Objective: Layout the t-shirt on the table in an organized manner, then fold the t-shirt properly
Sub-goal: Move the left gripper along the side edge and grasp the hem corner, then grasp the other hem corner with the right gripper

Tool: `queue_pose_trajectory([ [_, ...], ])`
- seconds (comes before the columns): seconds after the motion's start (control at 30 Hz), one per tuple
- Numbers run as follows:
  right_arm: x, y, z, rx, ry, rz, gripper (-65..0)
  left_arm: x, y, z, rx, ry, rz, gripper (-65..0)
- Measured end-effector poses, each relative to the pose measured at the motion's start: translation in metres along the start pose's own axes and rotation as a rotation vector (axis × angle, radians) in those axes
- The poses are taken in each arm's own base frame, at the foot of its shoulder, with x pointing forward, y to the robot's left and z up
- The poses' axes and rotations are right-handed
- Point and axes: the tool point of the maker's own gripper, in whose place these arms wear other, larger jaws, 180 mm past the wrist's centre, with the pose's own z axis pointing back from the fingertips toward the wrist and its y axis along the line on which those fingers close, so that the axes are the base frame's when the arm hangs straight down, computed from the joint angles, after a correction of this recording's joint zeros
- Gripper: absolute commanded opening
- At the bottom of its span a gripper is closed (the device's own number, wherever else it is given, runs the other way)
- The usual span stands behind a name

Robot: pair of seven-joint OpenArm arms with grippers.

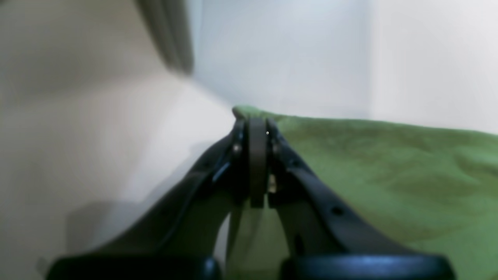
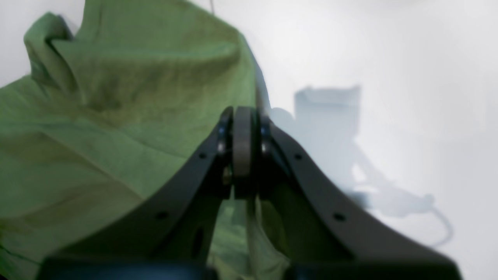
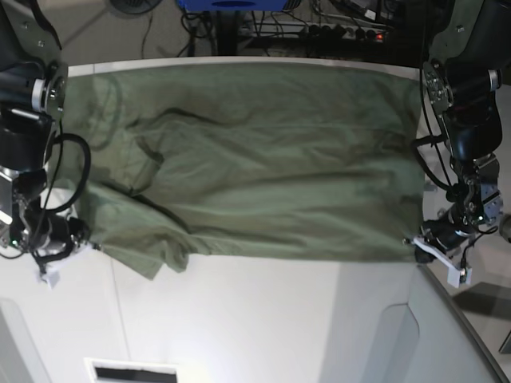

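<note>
- t-shirt [image 3: 255, 167] lies spread wide across the far half of the table [image 3: 263, 319], reaching its far edge, wrinkled, with a bunched fold at its near corner by the right arm
- left gripper [image 1: 257, 132] sits at the shirt's near corner, jaws pressed together, clamped on the fabric edge
- right gripper [image 2: 243, 116] sits at the shirt's opposite near corner, jaws together, green cloth pinched between them and hanging below
- near half of the table shows bare white
</note>
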Motion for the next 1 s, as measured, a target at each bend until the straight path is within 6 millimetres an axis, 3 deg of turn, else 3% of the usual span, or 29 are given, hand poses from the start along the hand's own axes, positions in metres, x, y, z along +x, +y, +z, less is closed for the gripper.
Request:
queue_pose_trajectory([
  [0.17, 0.038, 0.009, 0.009, 0.020, -0.087, 0.022, -64.2, 0.016, -0.013, -0.005, -0.021, 0.000, -0.065, -65.0],
  [0.3, 0.057, 0.019, 0.016, 0.043, -0.119, 0.149, -64.2, 0.018, -0.024, -0.007, -0.048, -0.004, -0.082, -65.0],
  [0.5, 0.064, 0.045, 0.012, 0.067, -0.144, 0.278, -64.2, 0.032, -0.024, -0.008, -0.044, -0.023, -0.079, -65.0],
  [0.67, 0.069, 0.032, 0.014, 0.046, -0.197, 0.271, -64.2, 0.034, -0.020, -0.007, -0.038, -0.025, -0.082, -65.0],
  [1.0, 0.047, 0.005, 0.003, 0.027, -0.245, 0.236, -64.2, 0.021, -0.017, -0.005, -0.033, -0.006, -0.084, -65.0],
])
